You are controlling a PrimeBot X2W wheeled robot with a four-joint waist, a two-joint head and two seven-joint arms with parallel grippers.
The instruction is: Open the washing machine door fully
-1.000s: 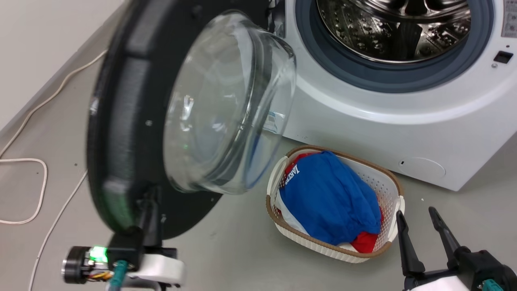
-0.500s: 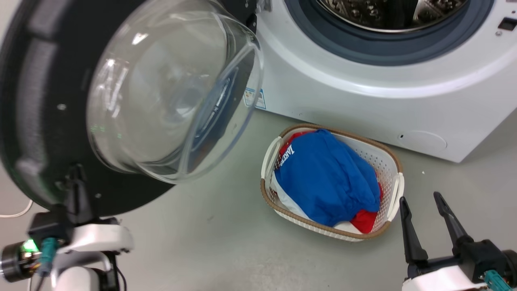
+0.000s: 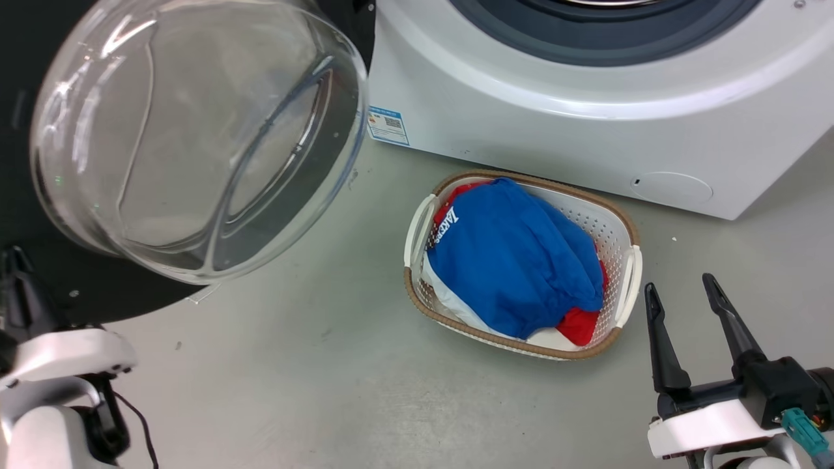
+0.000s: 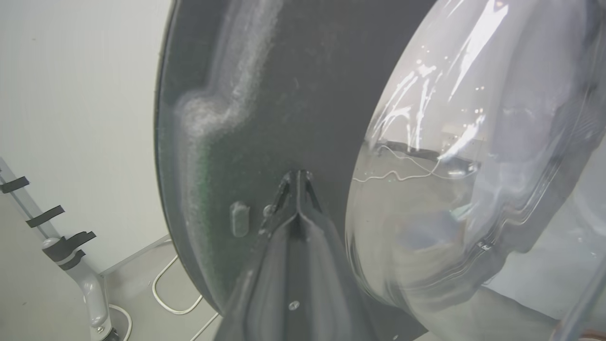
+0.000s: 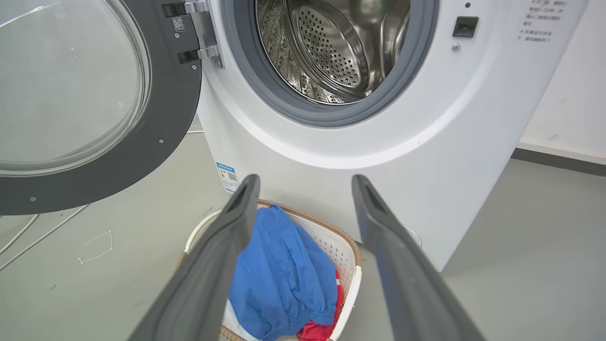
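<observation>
Grey floor (image 3: 326,378); washing machine door (image 3: 195,137) swung wider than before; left gripper (image 4: 298,177) closed, tips at it; right gripper (image 3: 679,283) agape, empty.

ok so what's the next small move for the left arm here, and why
Probably a short outward push with the left gripper: it is shut, tips resting on the inner face of the large round glossy black washing machine door, which stands wide open but maybe short of its stop.

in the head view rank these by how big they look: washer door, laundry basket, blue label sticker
1. washing machine door, nearest the camera and cut off by the frame edge
2. laundry basket
3. blue label sticker
</observation>
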